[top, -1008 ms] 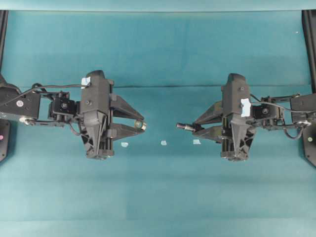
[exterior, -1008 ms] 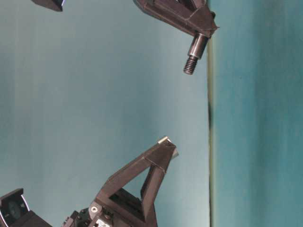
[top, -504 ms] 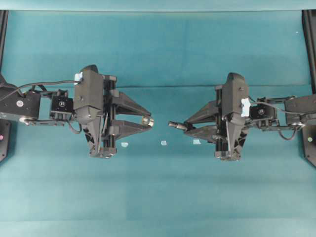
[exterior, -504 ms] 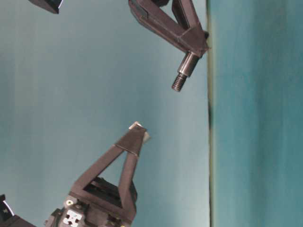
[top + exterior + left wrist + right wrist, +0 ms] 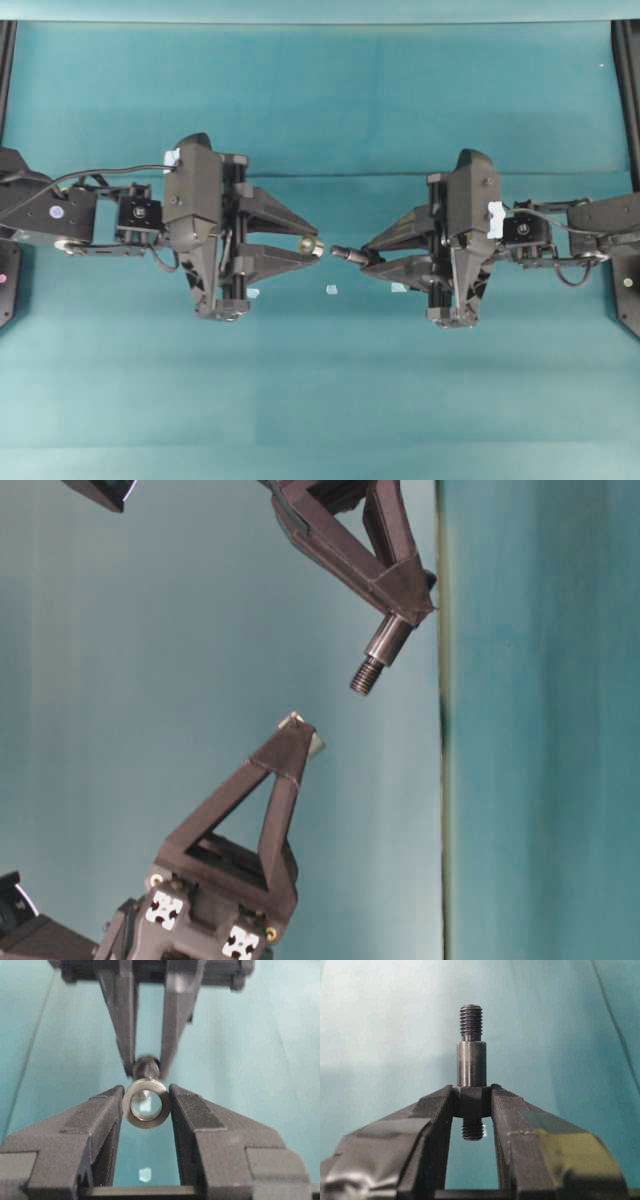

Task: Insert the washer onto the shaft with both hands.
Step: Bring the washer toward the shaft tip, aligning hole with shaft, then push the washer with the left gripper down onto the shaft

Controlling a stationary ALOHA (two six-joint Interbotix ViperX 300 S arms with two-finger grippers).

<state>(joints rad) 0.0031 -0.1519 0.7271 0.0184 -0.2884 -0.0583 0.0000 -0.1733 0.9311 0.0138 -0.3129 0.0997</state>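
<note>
Left tool point(image 5: 312, 245): clamped on the washer point(image 5: 309, 244), pinched at the fingertips, raised above the teal worktop point(image 5: 320, 100).
Right tool point(image 5: 370, 256): clamped on the shaft point(image 5: 346, 253), whose threaded end points toward the left tool.
Gap: in the overhead view the washer and the shaft tip are just beside each other, not touching, at mid-worktop.
Table-level view: shaft point(image 5: 378, 656) tilted, threaded tip pointing toward the washer point(image 5: 304, 734); clear space shows between them, plainer than from above.
Left wrist view: washer point(image 5: 146, 1103) seen face-on between two fingers point(image 5: 100, 1120), its hole open; the shaft point(image 5: 146, 1067) and right tool's fingers show just beyond, slightly above the hole.
Right wrist view: shaft point(image 5: 471, 1065) gripped by its thick middle step, thread at both ends; the washer does not appear here.
Worktop scraps: small pale tape bits point(image 5: 331, 290) lie below the tools.
</note>
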